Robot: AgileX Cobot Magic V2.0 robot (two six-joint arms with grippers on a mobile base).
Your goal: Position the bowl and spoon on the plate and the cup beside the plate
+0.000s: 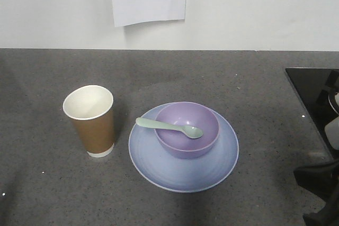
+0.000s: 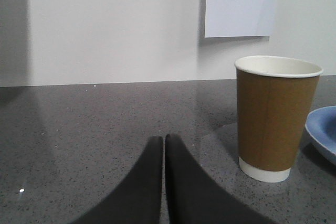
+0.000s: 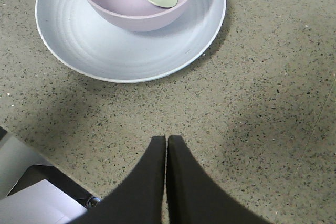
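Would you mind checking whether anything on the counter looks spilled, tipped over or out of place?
Nothing stands out. The cup stands upright beside the plate, the bowl sits on the plate, and the spoon rests across the bowl's rim, scoop inside. No spill or damage shows.

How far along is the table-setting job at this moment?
It looks finished. The bowl sits on the plate, the spoon rests in the bowl with its handle over the rim, and the cup stands upright beside the plate. Both hands are shut, holding nothing. Nothing appears left.
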